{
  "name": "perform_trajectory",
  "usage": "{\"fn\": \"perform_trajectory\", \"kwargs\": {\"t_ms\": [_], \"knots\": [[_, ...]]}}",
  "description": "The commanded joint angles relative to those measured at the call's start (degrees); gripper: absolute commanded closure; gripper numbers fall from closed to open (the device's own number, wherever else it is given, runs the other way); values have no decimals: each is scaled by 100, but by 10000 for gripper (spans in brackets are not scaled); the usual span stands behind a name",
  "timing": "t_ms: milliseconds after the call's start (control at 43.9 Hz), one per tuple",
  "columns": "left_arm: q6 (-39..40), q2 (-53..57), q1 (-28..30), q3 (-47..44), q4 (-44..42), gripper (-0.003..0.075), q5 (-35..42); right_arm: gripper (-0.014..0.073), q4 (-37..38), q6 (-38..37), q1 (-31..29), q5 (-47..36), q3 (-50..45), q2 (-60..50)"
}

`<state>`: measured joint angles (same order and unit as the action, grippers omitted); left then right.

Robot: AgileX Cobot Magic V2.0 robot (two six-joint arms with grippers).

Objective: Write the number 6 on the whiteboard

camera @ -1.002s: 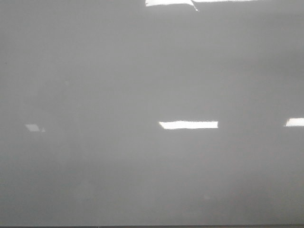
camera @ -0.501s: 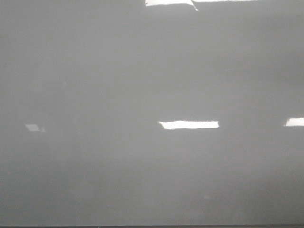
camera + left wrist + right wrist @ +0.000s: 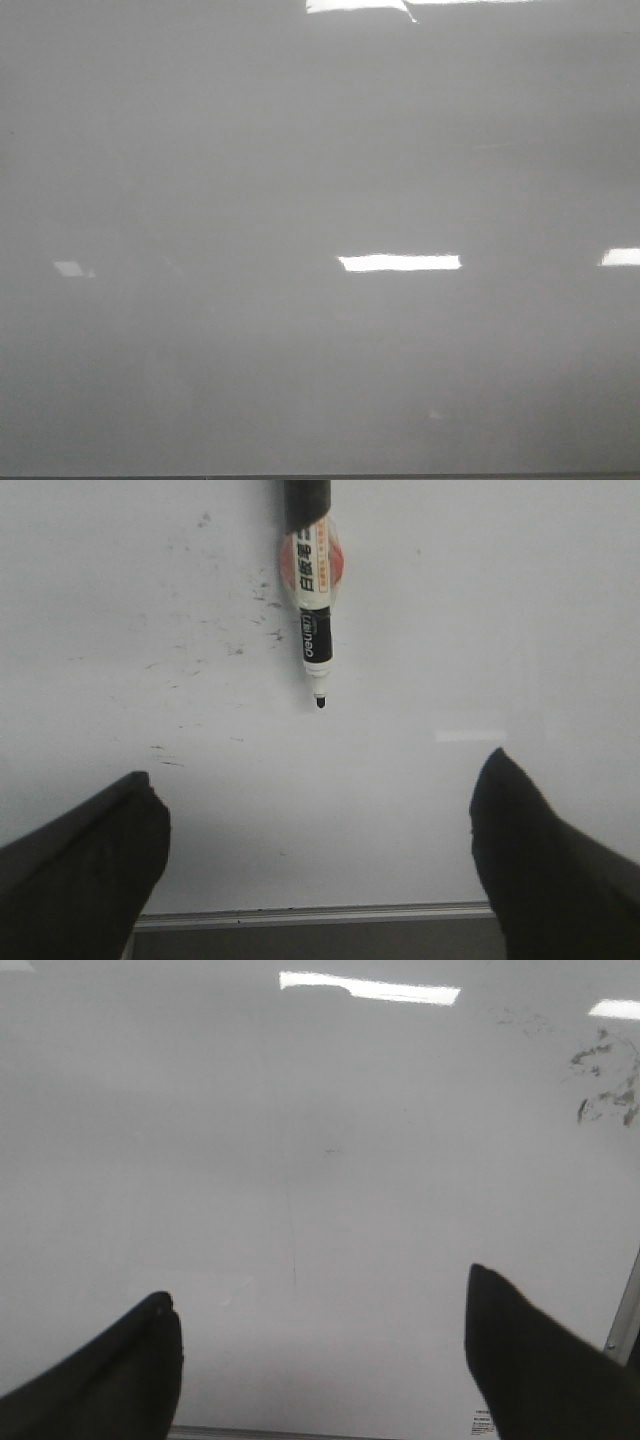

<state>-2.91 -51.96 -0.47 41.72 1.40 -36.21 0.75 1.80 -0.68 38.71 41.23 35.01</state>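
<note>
The glossy grey-white whiteboard [image 3: 300,150] fills the front view, with bright glare bars but no number 6 in sight. In the left wrist view the whiteboard [image 3: 480,620] holds a marker [image 3: 313,590] with a black cap end, white-and-orange label and bare tip, lying well beyond my left gripper [image 3: 320,825], which is open and empty. In the right wrist view my right gripper [image 3: 320,1335] is open and empty above bare whiteboard [image 3: 300,1110]. Neither gripper shows in the front view.
Faint ink smudges [image 3: 215,645] lie beside the marker. More smears [image 3: 605,1085] mark the board in the right wrist view. The board's metal frame edge [image 3: 300,916] runs near the left fingers, and a frame edge [image 3: 627,1305] passes by the right gripper.
</note>
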Motion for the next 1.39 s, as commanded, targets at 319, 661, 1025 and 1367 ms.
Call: {"fn": "perform_trajectory", "kwargs": {"t_ms": [319, 661, 1025, 1367], "knots": [[31, -1649, -37, 269, 206, 122, 1991, -7, -8, 53, 8, -391, 185, 35], [31, -2860, -37, 752, 197, 122, 2445, -7, -8, 53, 8, -380, 185, 35], [31, -3275, -37, 924, 186, 328, 2575, -7, -8, 53, 8, -355, 185, 35], [31, -3136, -37, 924, 175, 726, 2298, -7, -8, 53, 8, -367, 185, 35]]}}
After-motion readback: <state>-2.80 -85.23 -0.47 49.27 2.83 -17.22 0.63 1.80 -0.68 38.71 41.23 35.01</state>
